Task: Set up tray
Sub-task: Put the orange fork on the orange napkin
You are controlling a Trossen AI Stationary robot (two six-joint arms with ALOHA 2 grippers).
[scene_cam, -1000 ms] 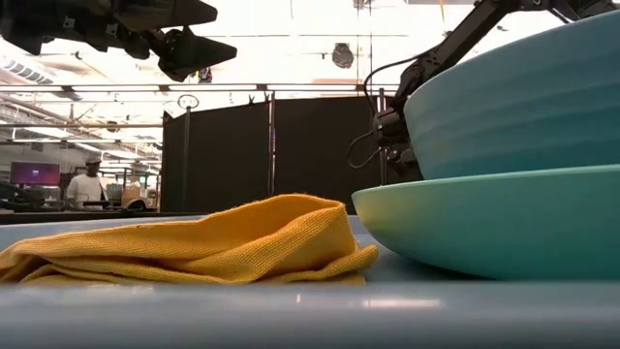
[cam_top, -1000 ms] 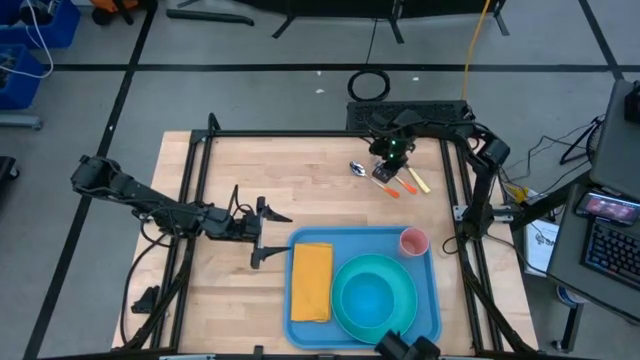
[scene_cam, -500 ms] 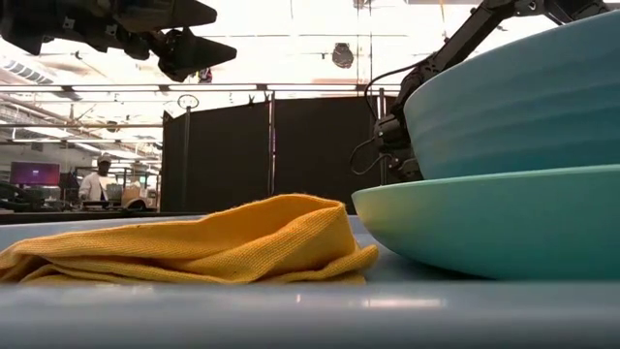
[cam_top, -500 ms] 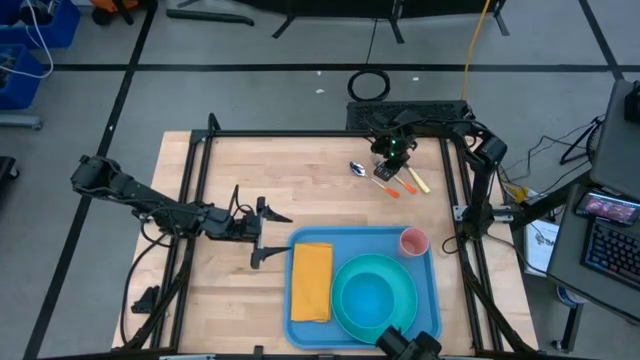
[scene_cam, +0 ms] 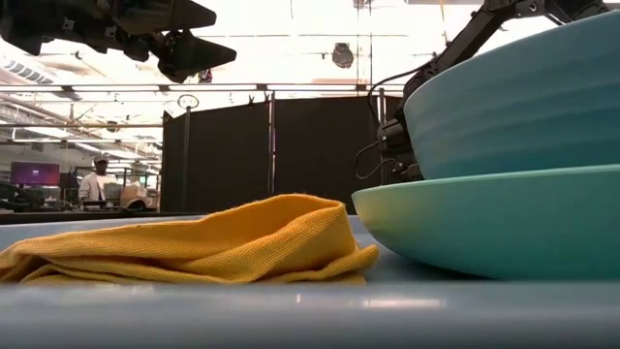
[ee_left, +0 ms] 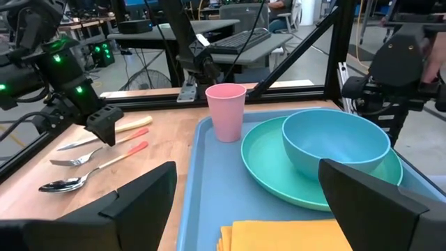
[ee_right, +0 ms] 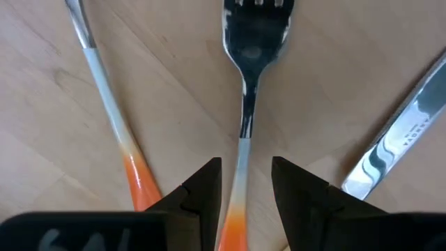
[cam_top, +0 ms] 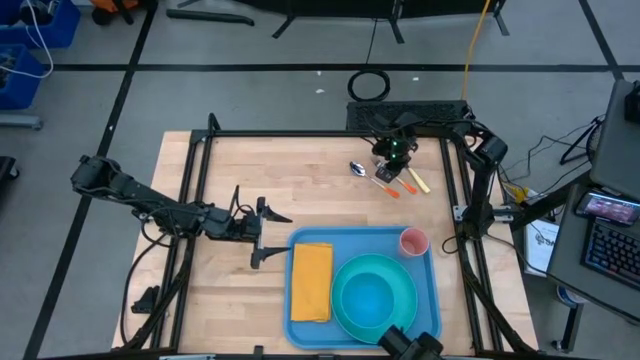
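Blue plastic, the tray [cam_top: 430, 300] sits at the near edge of the wooden table [cam_top: 300, 180], already carrying a folded orange napkin [cam_top: 311, 281], a teal plate [ee_left: 268, 171] with a bowl [ee_left: 334, 143] and a pink cup [cam_top: 413, 242]. Far back, the right hand [ee_right: 246, 192] straddles a fork [ee_right: 249, 77] handle, fingers narrowly parted and gripping nothing yet. Closing off-centre could nudge the spoon [ee_left: 59, 185] or knife [ee_right: 404, 139] beside it. The left hand [cam_top: 262, 233] waits wide open beside the tray. Behind lies a workshop with a person [scene_cam: 94, 181].
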